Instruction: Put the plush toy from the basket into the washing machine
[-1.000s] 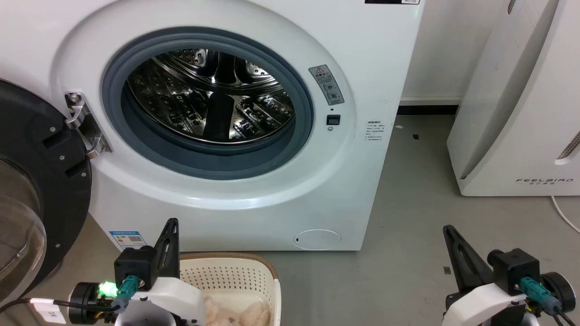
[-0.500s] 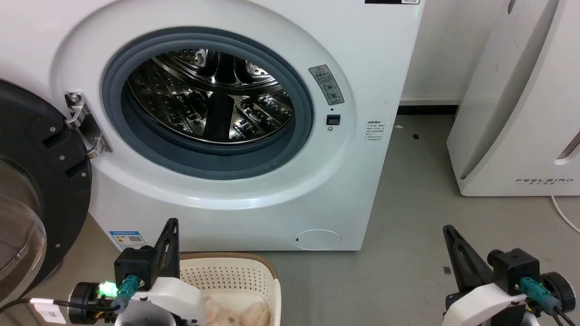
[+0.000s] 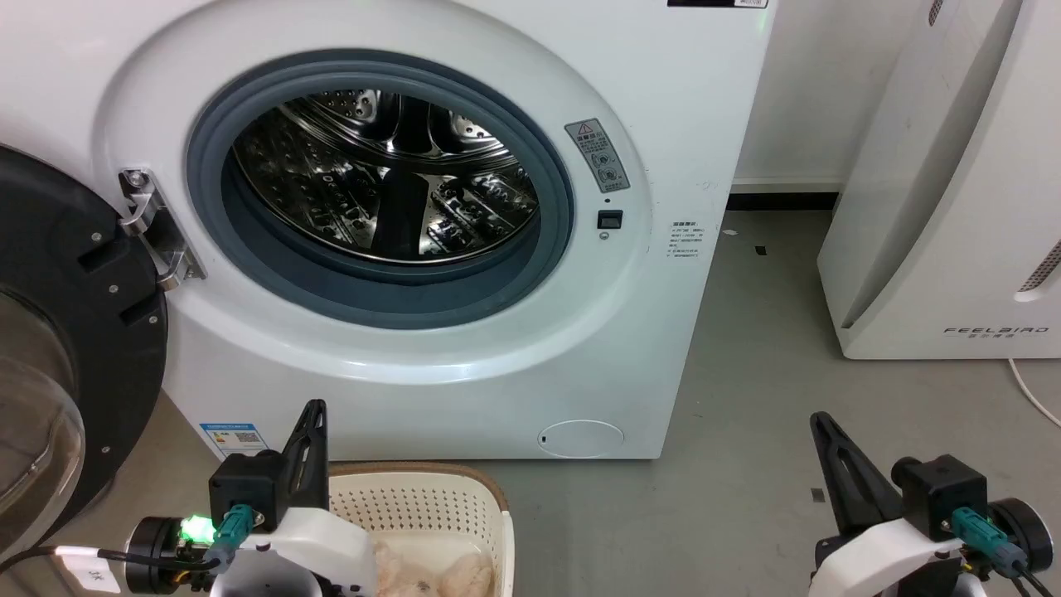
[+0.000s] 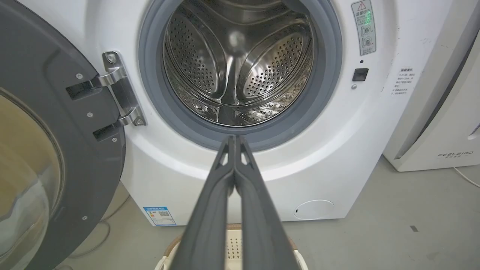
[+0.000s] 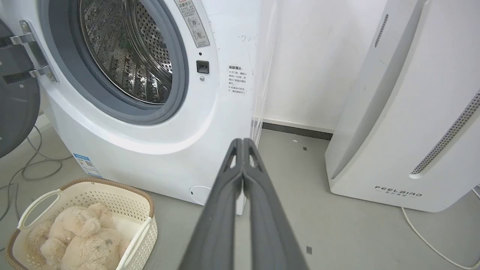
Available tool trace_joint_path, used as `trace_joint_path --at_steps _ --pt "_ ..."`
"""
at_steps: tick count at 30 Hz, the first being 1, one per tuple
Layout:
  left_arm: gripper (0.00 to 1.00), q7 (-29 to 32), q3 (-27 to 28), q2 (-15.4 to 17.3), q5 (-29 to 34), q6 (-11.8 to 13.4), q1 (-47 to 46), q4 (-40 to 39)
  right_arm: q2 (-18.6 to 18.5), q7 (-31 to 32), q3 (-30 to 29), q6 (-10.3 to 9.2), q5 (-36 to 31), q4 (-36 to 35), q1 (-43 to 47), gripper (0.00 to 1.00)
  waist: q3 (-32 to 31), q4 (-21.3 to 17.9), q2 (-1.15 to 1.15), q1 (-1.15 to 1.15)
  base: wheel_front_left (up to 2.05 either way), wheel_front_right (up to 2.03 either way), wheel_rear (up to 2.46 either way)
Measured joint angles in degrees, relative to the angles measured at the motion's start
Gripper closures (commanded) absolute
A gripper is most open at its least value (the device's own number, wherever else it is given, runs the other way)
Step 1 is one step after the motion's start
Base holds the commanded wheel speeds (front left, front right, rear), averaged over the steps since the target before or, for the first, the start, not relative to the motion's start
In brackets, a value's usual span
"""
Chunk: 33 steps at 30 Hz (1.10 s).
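We are holding our left hand (image 4: 234,139) clenched on nothing, pointing at the washing machine (image 4: 157,180), whose door (image 4: 56,112) is standing open to that hand's left. The plush toy (image 5: 80,240) is lying in the basket (image 5: 116,198) just below the hand. Our right hand (image 5: 243,141) is clenched empty too, the basket at its lower left.

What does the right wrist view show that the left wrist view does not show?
Seen from the right wrist, not the left: the plush toy lying in the basket, and the right gripper, shut and empty. Seen from the left wrist, not the right: the glass of the open door, and the left gripper, also shut. Both share the washing machine with its open drum, the door hinge, part of the basket, and the FEELBIRD appliance.
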Motion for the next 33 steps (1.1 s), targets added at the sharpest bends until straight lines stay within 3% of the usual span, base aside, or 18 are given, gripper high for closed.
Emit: trace_joint_path --at_steps 1,19,33 --pt "0.0 0.0 0.0 0.0 0.0 0.0 -0.01 0.01 0.0 0.0 0.02 0.0 0.01 0.01 0.0 0.0 0.0 0.0 0.0 0.0 0.0 0.0 0.0" --pt "0.0 -1.16 -0.68 -0.01 -0.3 0.6 -0.19 1.1 0.0 -1.21 -1.03 0.01 1.23 -0.03 0.03 0.0 0.57 0.01 0.0 0.0 0.0 0.0 0.0" --pt "0.0 -3.13 -1.71 1.24 -0.34 0.53 -3.79 7.25 0.0 -3.2 -1.54 0.01 2.6 -0.32 -0.21 0.0 3.33 -0.16 0.0 0.0 0.0 0.0 0.0"
